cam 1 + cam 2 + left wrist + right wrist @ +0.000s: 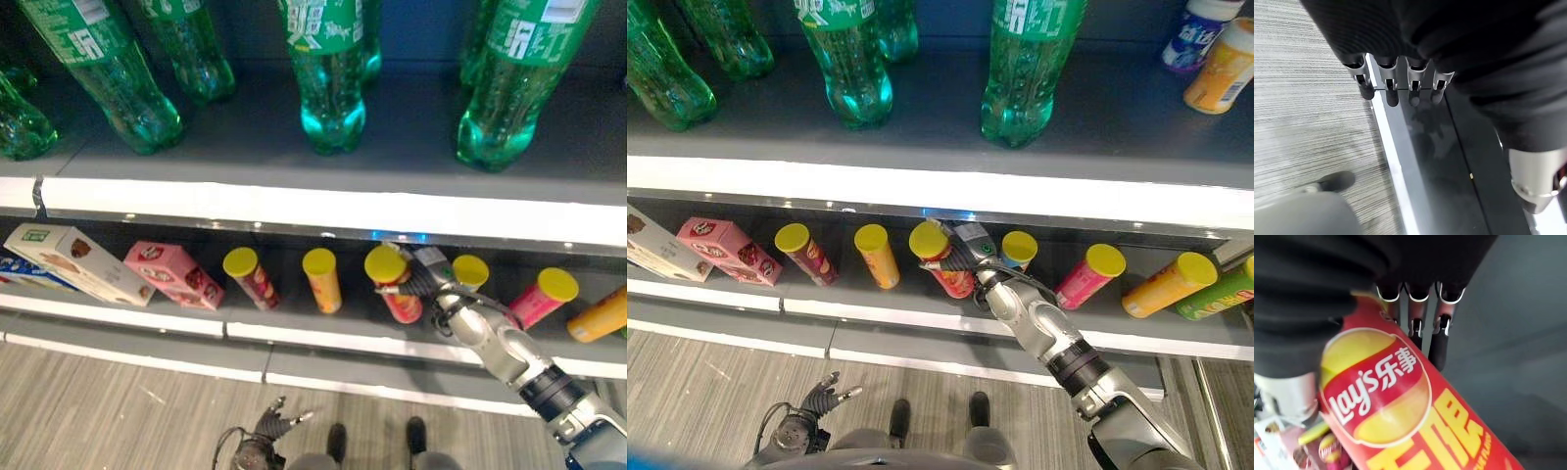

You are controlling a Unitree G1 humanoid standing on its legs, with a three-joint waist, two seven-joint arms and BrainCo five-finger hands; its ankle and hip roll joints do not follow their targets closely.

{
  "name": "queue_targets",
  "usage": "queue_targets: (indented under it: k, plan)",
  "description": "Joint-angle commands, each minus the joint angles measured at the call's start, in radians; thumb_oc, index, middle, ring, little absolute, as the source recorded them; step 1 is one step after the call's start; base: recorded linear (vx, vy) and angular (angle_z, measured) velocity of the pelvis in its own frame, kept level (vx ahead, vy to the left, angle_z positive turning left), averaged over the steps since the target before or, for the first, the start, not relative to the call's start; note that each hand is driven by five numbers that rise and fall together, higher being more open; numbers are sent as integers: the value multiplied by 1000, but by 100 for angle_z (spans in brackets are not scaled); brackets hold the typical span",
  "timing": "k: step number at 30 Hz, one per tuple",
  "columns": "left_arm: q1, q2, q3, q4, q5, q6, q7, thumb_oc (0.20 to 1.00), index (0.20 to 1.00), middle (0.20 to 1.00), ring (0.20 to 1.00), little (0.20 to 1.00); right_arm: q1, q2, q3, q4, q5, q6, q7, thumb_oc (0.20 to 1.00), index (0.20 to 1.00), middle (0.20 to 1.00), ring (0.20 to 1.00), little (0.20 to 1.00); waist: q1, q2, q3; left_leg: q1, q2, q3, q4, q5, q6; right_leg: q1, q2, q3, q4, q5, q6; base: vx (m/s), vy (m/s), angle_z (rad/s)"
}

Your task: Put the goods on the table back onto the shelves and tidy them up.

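A red chip can [402, 302] with a yellow lid leans on the lower shelf [245, 328], among a row of similar cans. My right hand [423, 276] reaches in under the upper shelf and is shut on it near the lid. Up close, the red can [1400, 411] lies across my palm with the fingers [1418, 318] wrapped behind it. My left hand [265, 431] hangs low over the floor, fingers [1392, 83] relaxed and holding nothing.
On the lower shelf stand a dark red can [253, 277], an orange can [322, 279], a yellow-lidded can [470, 271] behind my hand, a pink can [542, 297], pink boxes [172, 274] and a white box [78, 262]. Green bottles [328, 69] line the upper shelf.
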Motion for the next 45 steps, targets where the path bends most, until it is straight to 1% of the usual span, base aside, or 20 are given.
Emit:
queue_targets:
  k: [1,3,4,13,14,17,21,26,38,45]
  plan:
    - [-48,38,-26,14,-53,-18,24,1000,1000,1000,1000,1000,-138,32,-26,-51,-27,-16,-58,200,200,200,200,200,23,-48,63,-65,57,9,259,-222,-23,-62,-104,7,233,-148,54,-50,-4,14]
    - [-52,38,-28,14,-56,-17,25,1000,1000,1000,1000,1000,-142,31,-30,-51,-27,-15,-63,200,200,200,200,200,24,-47,71,-77,57,8,269,-224,-25,-69,-104,6,240,-152,53,-34,-9,9]
    - [-58,40,-32,12,-60,-17,29,1000,1000,1000,1000,1000,-154,28,-40,-53,-26,-10,-77,200,200,200,200,200,26,-41,86,-95,57,4,285,-226,-27,-85,-104,4,252,-156,52,-33,-12,1]
    - [-66,40,-35,21,-57,-14,31,1000,1000,1000,1000,1000,-183,37,-47,-41,-39,-2,-100,200,200,200,200,200,24,-26,104,-132,62,10,321,-242,-30,-127,-105,8,289,-168,47,-4,-4,2]
    - [-71,43,-37,16,-57,-16,36,1000,1000,1000,1000,1000,-198,45,-55,-32,-36,1,-119,200,200,200,200,200,22,-18,109,-143,64,12,323,-242,-32,-140,-106,11,295,-172,46,0,0,0]
    - [-75,44,-41,9,-61,-17,41,1000,1000,1000,1000,1000,-208,49,-68,-25,-31,5,-139,200,200,200,200,200,22,-13,114,-150,64,12,326,-242,-32,-150,-107,13,300,-173,45,-11,3,1]
    - [-91,46,-49,-15,-84,-20,55,1000,1000,1000,1000,1000,-243,67,-118,1,-22,33,-214,200,200,200,200,200,23,7,134,-173,63,16,334,-240,-32,-180,-108,21,307,-167,45,-23,10,-1]
    - [-124,44,-48,-1,-99,-17,63,1000,1000,1000,1000,1000,-273,66,-128,35,-13,50,-238,200,200,200,200,200,20,18,149,-199,61,12,329,-229,-34,-204,-112,20,303,-160,44,-19,9,-3]
    - [-154,31,-38,35,-109,-13,76,1000,1000,1000,1000,1000,-281,93,-74,36,-1,35,-208,200,200,200,200,200,16,18,170,-231,62,15,326,-217,-38,-234,-112,22,305,-155,40,-4,1,2]
    - [-176,27,-37,36,-129,-12,94,1000,1000,1000,1000,1000,-291,118,-57,45,15,35,-219,200,200,200,200,200,11,14,186,-242,58,16,333,-217,-37,-243,-114,24,304,-147,40,0,0,0]
